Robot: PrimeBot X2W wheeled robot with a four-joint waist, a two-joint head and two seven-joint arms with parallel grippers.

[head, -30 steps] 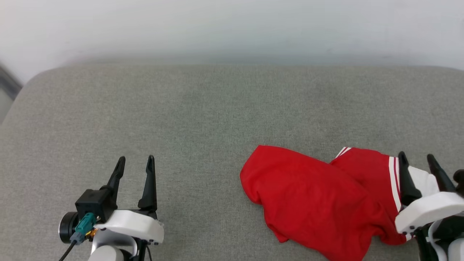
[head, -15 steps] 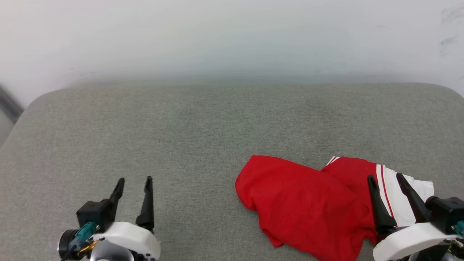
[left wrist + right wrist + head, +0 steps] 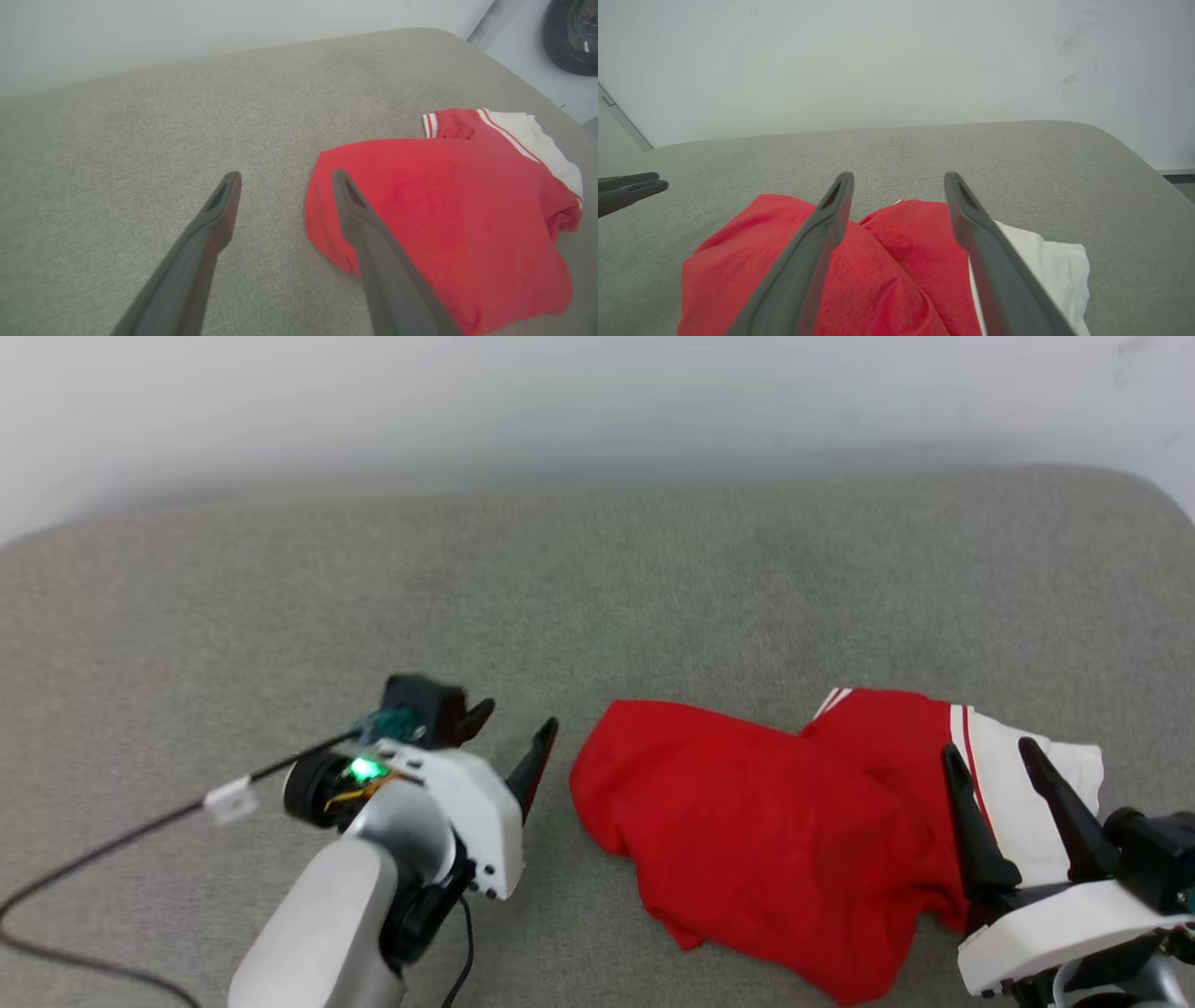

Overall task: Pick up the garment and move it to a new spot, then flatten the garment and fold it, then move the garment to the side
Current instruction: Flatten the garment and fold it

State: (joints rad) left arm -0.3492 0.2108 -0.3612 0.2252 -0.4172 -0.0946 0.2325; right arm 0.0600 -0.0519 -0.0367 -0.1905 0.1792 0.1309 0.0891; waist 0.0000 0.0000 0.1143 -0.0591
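Change noted: the left tool [image 3: 518, 717] has been brought in from the near left part of the grey padded surface [image 3: 597, 579] toward the middle. Its tips are now set just beside the left edge of the garment [image 3: 747, 821]. In the left wrist view one finger is seen across the red edge, the other over bare padding. Part of the shift in the head view is put down to camera motion, but the gap between tool and cloth is clearly narrowed. The right tool [image 3: 988, 748] is kept over the garment's right end, jaws straddling the striped band where the white sleeve [image 3: 1074, 775] begins. Both tools are spread wide and nothing is gripped by either. Contact with the cloth cannot be confirmed for either. The garment is crumpled in a loose heap by the near edge, in the right half of the surface, short of the near right corner. No lettering is seen, only plain red and one sleeve. Reading for the task: the first pick is judged not yet made. A two-point grasp is probably being set up, left edge plus sleeve end, so the cloth can be lifted to a fresh spot. Containers: none is seen, and the garment lies straight on the padding.
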